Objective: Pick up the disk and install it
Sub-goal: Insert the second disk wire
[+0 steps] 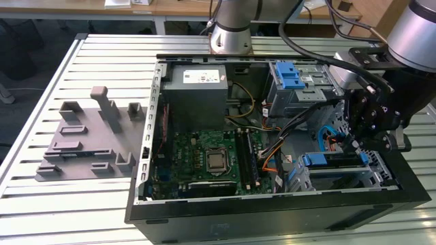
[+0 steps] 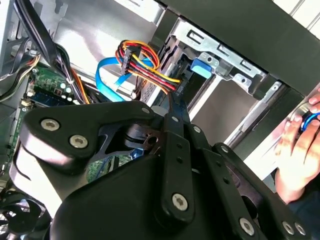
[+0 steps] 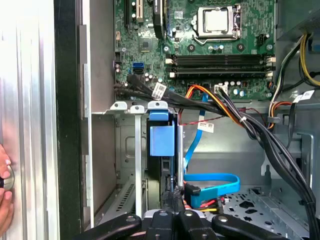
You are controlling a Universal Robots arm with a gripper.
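Black linkage of our gripper (image 3: 172, 200) fills the foreground in both wrist views, its fingers drawn together into a narrow tip with nothing between them. Just ahead of that tip, in the first wrist view, sits the disk (image 3: 161, 172), standing on edge inside the silver drive cage (image 3: 127, 150), its blue carrier bracket (image 3: 162, 135) facing us at the cage mouth. Whether the tip touches the disk's edge we cannot tell. In the exterior view our gripper (image 1: 354, 145) hangs low inside the open computer case (image 1: 272, 214), right above the disk (image 1: 334, 161). Beside our gripper run a blue data cable (image 3: 212, 181) and a bundle of coloured power wires (image 2: 145, 62). Beyond it lies the green motherboard (image 1: 204, 158). Outside the case wall, a person's hand (image 2: 300, 145) rests on the ribbed metal surface (image 1: 75, 204).
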